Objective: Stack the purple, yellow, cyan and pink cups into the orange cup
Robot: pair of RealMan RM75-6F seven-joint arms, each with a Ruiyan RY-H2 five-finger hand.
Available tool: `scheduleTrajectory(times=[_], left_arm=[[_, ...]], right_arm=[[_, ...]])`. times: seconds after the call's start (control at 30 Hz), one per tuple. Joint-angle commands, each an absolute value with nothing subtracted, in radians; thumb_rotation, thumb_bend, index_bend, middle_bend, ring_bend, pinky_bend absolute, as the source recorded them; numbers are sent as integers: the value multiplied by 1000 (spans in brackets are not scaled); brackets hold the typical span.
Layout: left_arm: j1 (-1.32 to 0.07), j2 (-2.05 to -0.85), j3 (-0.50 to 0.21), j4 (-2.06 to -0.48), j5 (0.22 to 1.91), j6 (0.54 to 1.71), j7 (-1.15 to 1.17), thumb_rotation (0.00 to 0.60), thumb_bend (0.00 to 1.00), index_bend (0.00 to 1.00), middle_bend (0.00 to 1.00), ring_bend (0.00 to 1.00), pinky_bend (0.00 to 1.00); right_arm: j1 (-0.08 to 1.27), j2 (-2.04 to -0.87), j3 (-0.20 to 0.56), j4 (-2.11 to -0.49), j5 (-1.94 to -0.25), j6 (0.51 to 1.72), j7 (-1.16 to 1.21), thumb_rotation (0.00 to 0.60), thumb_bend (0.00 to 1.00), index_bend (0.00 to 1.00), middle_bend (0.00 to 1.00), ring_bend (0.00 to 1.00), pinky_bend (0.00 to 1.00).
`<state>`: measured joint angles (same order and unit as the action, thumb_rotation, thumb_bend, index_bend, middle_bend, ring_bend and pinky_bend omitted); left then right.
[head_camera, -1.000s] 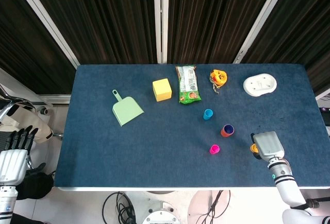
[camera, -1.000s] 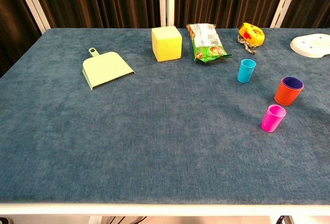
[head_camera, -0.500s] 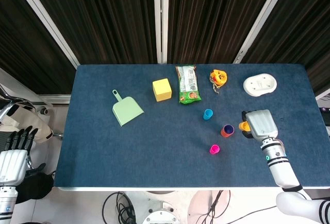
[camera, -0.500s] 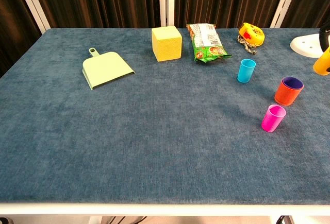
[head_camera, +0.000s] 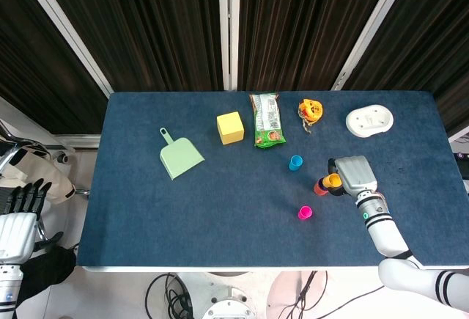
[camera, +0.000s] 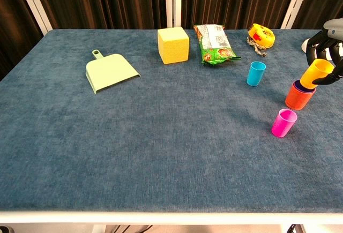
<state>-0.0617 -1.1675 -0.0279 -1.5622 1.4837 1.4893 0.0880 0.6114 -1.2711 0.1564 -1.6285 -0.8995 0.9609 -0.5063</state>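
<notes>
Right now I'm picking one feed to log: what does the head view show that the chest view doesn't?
Only the head view shows the left robot hand, idle off the table, and the whole white tray. The chest view more clearly shows the yellow cup tilted just above the orange cup. Both show the right robot hand holding it, plus the cyan cup and pink cup.

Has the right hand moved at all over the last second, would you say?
Yes. The right hand, holding the yellow cup, moved left toward the orange cup.
</notes>
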Motion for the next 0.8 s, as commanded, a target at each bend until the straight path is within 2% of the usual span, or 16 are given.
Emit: scheduleTrajectory(times=[0.03,0.47,0.67,0.8], left_arm=[[-63,-1168,-28,-1561,1483,1488,88,600,58,30,0,0,0],[-62,-1167,-27,-1563,1480,1486,88,600,59,30,0,0,0],[-64,-1167,-28,-1564,1479,1483,90,600,58,30,0,0,0],[-63,-1166,-28,-1564,1477,1483,89,600,59,30,0,0,0]], right_arm=[[615,-1267,155,-1635,-903,960,-495,600,152,592,579,577,663],[646,-1268,130,-1630,-851,927,-511,600,125,581,562,572,664],[655,-1264,127,-1632,-847,923,-494,600,73,431,413,566,670],[654,-1264,129,-1625,-866,933,-472,600,67,391,389,566,670]])
